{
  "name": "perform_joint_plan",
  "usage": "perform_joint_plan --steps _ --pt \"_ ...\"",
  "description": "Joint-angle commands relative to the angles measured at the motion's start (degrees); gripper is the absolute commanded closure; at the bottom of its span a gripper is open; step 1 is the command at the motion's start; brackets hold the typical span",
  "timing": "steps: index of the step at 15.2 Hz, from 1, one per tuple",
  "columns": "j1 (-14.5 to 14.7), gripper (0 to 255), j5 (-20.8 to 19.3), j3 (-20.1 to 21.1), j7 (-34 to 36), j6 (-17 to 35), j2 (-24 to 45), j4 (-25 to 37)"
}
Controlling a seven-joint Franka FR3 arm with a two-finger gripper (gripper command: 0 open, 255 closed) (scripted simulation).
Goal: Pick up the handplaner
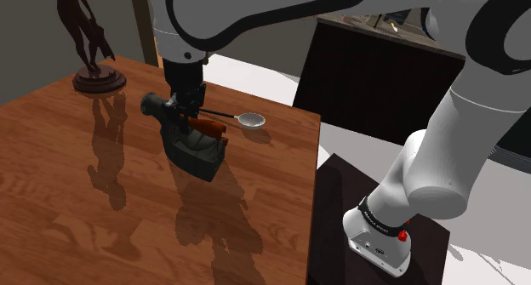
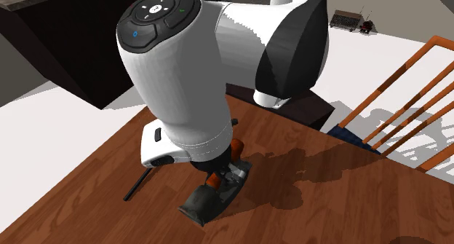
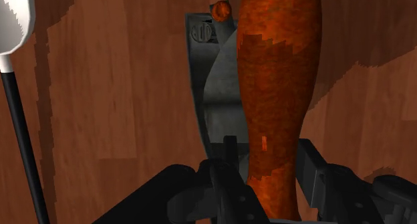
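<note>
The tool (image 3: 268, 149) is clamping the handplaner (image 1: 194, 147) by its reddish handle (it is sitting on the surface (image 1: 85, 232)) — the grasp is looking set, so a steady lift is coming next.

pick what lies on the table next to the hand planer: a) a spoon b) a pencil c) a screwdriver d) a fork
A: a spoon with a silvery bowl and a thin dark handle lies on the wooden table right beside the hand planer.
</note>
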Motion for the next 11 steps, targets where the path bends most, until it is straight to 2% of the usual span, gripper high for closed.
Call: perform_joint_plan --steps 1,8,11 --pt "0.01 255 0.01 0.01 -0.01 0.07 0.02 -0.05" --pt "-0.02 255 0.02 -0.01 -0.06 0.18 -0.03 -0.21" --pt "-0.05 255 0.14 0.01 0.01 -2.01 -0.50 1.54"
